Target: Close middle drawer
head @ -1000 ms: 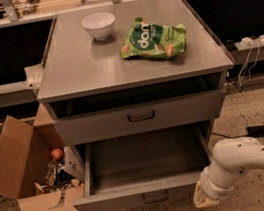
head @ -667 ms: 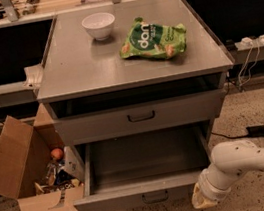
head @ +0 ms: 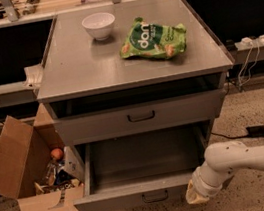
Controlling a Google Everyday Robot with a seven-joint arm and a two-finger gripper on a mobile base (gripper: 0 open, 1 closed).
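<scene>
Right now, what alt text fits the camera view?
The middle drawer of a grey cabinet stands pulled out and empty, the robot's gripper at one front corner. A white bowl and green snack bag sit on top.

White letters "don" on the green snack bag [head: 153,38]

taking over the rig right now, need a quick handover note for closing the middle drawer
Gripper: low, at the right end of the middle drawer's front, arm reaching in from the right; contact with the front cannot be told.
Middle drawer: pulled far out toward the camera, handle centred on its front.
Done: nothing yet, the drawer is fully open.
Left: push the front straight in until it sits under the upper drawer.
</scene>
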